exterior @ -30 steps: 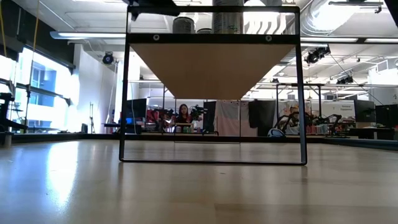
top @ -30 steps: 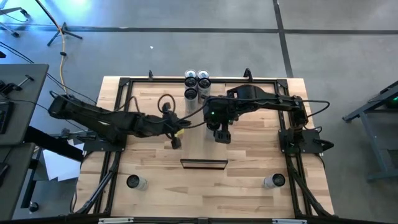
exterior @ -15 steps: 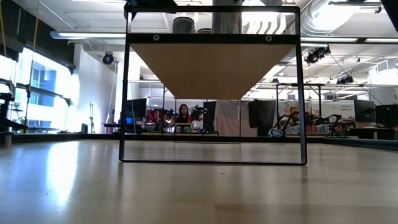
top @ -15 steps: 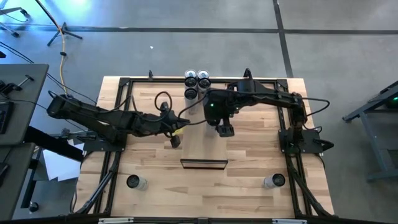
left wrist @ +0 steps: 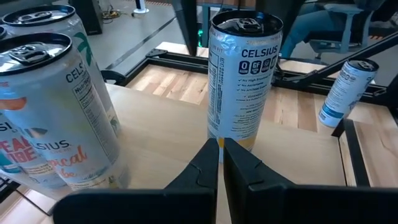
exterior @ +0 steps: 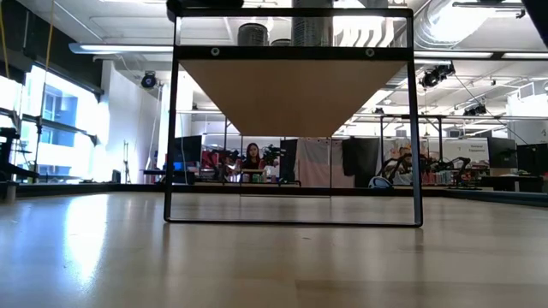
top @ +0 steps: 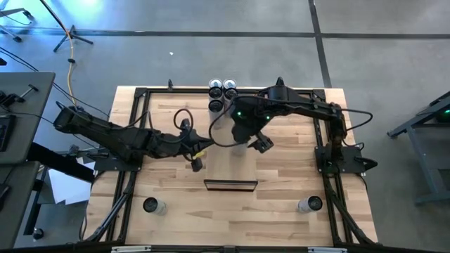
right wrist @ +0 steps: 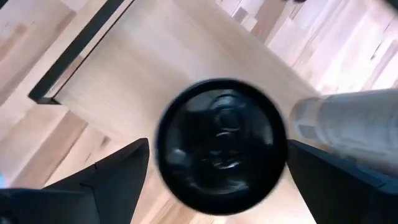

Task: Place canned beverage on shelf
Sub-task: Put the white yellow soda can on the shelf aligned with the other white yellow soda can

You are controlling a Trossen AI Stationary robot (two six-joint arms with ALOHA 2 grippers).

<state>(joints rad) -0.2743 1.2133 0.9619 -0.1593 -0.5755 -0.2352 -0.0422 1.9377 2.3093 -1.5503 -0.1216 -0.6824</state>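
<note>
Nearest us, two spare cans [top: 151,206] lie on the worktop [top: 281,218], one left, one right. We judge the grasp still to come: above the shelf [top: 230,165], the right gripper [top: 261,144], jaws spread, flanks a can [right wrist: 219,144], while the left gripper [top: 197,161] waits beside, jaws pressed together. Next we close on the can without nudging the cans [top: 222,90] farther back.

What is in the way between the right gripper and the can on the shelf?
Nothing that shows. The right gripper is open and hangs right over the can, with only air between them. The can stands on the shelf. The left gripper waits shut nearby, not touching it.
</note>
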